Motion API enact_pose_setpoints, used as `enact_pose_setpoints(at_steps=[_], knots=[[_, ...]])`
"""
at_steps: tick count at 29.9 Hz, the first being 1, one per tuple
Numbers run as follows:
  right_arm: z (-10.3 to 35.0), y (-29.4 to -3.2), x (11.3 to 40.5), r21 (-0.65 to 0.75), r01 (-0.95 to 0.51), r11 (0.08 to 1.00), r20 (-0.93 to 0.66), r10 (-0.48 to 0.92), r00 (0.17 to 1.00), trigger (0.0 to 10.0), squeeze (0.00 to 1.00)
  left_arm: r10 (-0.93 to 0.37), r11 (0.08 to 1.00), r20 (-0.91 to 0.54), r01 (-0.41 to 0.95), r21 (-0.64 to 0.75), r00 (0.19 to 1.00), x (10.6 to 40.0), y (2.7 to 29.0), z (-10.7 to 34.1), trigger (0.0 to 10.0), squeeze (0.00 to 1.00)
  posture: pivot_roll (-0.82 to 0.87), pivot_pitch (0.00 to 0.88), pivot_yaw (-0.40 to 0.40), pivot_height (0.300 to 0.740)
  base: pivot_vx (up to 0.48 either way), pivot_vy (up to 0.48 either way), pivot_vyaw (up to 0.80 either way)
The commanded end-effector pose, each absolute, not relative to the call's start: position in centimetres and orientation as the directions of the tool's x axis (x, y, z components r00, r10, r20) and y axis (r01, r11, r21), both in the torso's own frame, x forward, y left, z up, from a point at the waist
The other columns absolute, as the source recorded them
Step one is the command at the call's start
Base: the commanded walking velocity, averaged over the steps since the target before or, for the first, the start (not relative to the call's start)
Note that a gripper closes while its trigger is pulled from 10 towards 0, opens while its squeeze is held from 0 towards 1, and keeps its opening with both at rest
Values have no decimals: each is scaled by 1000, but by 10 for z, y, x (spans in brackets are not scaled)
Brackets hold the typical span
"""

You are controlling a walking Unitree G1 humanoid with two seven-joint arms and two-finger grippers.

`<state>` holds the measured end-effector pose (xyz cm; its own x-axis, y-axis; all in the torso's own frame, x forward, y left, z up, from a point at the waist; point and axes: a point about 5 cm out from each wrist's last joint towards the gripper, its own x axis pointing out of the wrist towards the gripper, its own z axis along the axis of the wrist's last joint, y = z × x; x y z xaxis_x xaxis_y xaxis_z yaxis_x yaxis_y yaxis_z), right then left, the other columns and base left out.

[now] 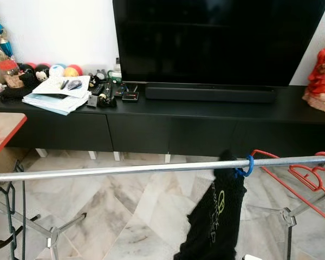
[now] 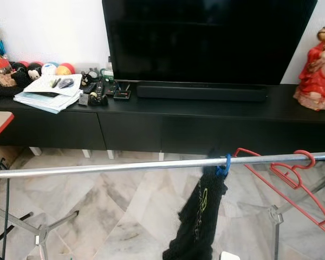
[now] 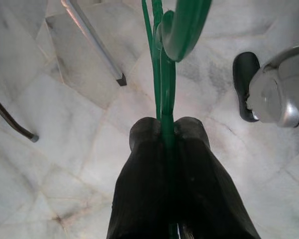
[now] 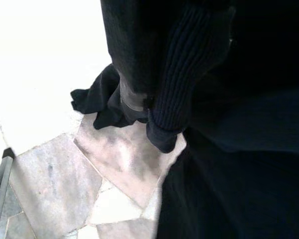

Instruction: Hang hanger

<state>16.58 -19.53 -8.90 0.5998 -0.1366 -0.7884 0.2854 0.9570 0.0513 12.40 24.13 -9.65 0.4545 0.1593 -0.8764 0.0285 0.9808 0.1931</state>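
Observation:
A silver rail (image 1: 124,169) runs across in front of me at waist height. On its right part hangs a blue hanger hook (image 1: 248,165) with a black knit garment (image 1: 216,216) draped below it. Farther right, a red hanger (image 2: 292,179) is hooked on the same rail. In the left wrist view, my left gripper (image 3: 165,124) is shut on the thin green hanger (image 3: 162,59), held low over the marble floor with its hook pointing away. Dark knit cloth (image 4: 229,99) surrounds my right gripper (image 4: 139,99) in the right wrist view.
Behind the rail stands a long black TV console (image 1: 168,108) with a large TV (image 1: 216,40), papers (image 1: 57,92) and a red figurine (image 1: 322,76). The rack's metal legs (image 1: 54,233) spread over the floor. A red-topped table (image 1: 2,132) is at the left. My foot (image 3: 274,94) is near the hanger.

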Motion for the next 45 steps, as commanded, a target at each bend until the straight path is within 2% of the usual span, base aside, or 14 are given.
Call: enact_pose_setpoints(at_steps=[1,10,45], knots=[[-87,-198,169,54,299,953,-773,-150,616,10000,0,160,979,-881,41,199,446,121,244,-97,10000,0,57,40,17,740,0,0,0],[-86,-199,169,51,312,949,-772,-161,615,10000,0,155,981,-885,40,192,439,119,241,-98,10000,0,58,44,16,740,0,0,0],[-86,-203,169,48,352,935,-768,-191,612,10000,0,145,982,-878,41,183,457,124,239,-97,10000,0,64,41,18,740,-299,0,0]])
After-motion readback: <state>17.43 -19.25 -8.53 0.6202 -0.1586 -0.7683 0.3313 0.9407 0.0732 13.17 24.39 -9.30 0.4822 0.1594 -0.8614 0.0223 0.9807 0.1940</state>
